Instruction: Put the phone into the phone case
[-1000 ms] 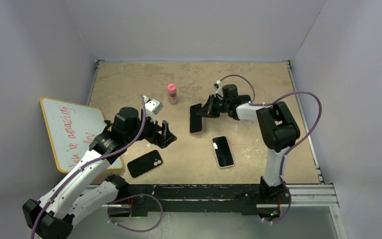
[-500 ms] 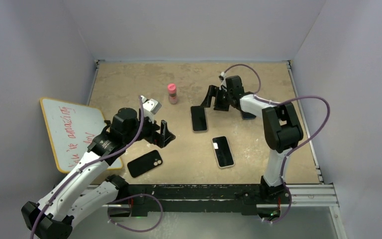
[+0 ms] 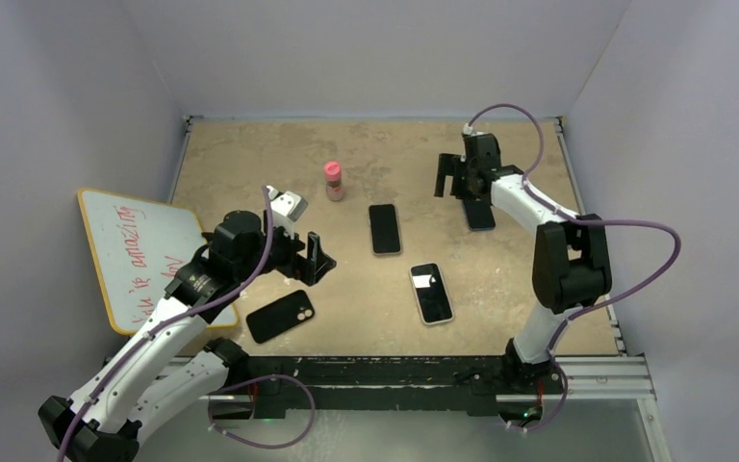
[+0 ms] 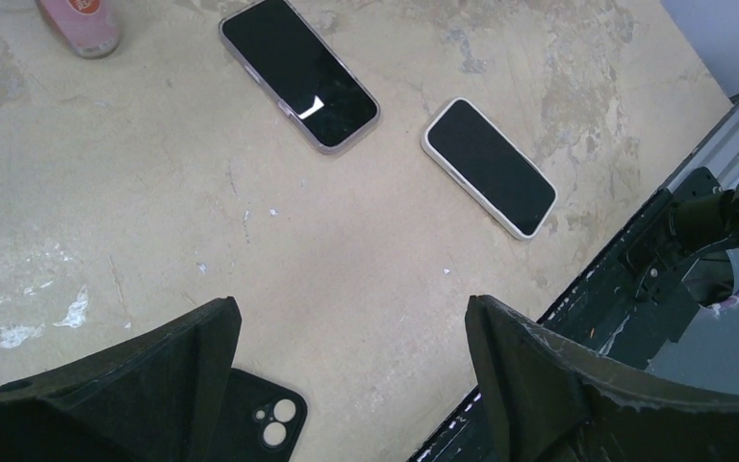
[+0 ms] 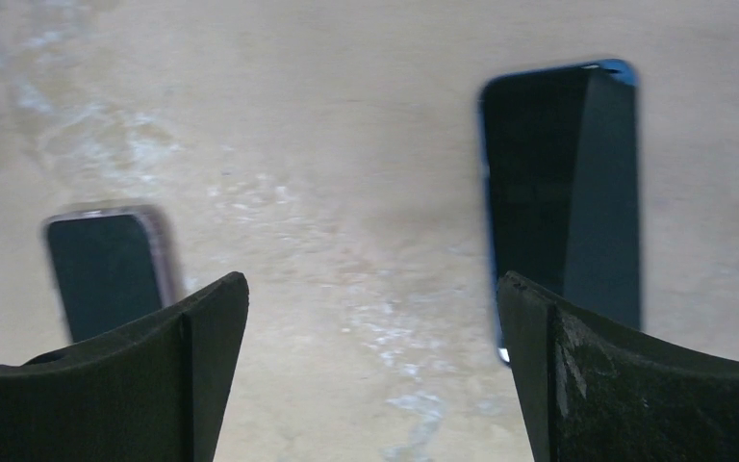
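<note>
A dark-screened phone [image 3: 384, 228] with a clear pinkish rim lies flat, screen up, mid-table; it also shows in the left wrist view [image 4: 298, 72] and, blurred, in the right wrist view [image 5: 106, 269]. A black phone case [image 3: 280, 316] lies back up near the front left, its camera cut-out showing [image 4: 267, 423]. My left gripper [image 3: 316, 258] [image 4: 354, 308] hovers open just above and right of that case. My right gripper [image 3: 452, 178] [image 5: 370, 289] is open and empty at the far right, over bare table beside a blue-edged phone [image 3: 479, 214] [image 5: 558, 192].
A white-rimmed phone [image 3: 431, 293] [image 4: 489, 166] lies screen up at front centre. A small pink bottle [image 3: 333, 180] [image 4: 82, 19] stands at the back. A whiteboard [image 3: 140, 250] leans at the left. A black rail [image 3: 394, 371] runs along the near edge.
My right gripper opened and let go of the pinkish-rimmed phone, which went from tilted to flat. That arm then swung back and right. The left arm barely moved.
</note>
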`<control>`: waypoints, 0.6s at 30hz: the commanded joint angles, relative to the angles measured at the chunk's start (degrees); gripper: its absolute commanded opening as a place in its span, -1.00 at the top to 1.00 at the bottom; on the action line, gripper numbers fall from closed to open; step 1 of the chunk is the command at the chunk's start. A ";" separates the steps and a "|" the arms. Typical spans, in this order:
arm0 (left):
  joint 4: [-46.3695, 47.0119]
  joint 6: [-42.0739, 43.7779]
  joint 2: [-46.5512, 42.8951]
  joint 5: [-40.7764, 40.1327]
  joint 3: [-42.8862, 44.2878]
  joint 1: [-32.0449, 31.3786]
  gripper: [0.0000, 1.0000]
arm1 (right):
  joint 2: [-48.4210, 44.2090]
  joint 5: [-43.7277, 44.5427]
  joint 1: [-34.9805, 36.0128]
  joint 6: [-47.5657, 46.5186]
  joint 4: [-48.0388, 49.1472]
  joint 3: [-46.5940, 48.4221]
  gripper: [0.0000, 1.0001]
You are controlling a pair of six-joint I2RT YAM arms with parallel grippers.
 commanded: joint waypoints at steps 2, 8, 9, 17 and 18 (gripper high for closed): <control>0.63 -0.14 0.59 -1.29 1.90 0.24 -0.82 | 0.81 -0.03 -5.85 -3.62 -3.40 2.34 -0.98; 0.71 -0.05 1.90 -1.20 1.98 0.27 -0.82 | 2.80 -0.52 -9.81 -2.74 -3.27 2.09 -0.98; 0.62 -0.13 2.05 -1.37 2.03 0.22 -0.82 | 2.71 -1.51 -10.88 -2.41 -2.81 2.02 -0.98; 0.38 0.39 2.35 -2.65 2.52 0.31 -0.83 | 5.21 -4.01 -12.53 -3.15 -2.32 4.07 -0.98; 0.51 0.39 2.38 -2.23 2.47 0.31 -0.83 | 5.49 -4.01 -12.53 -3.31 -2.33 4.32 -0.98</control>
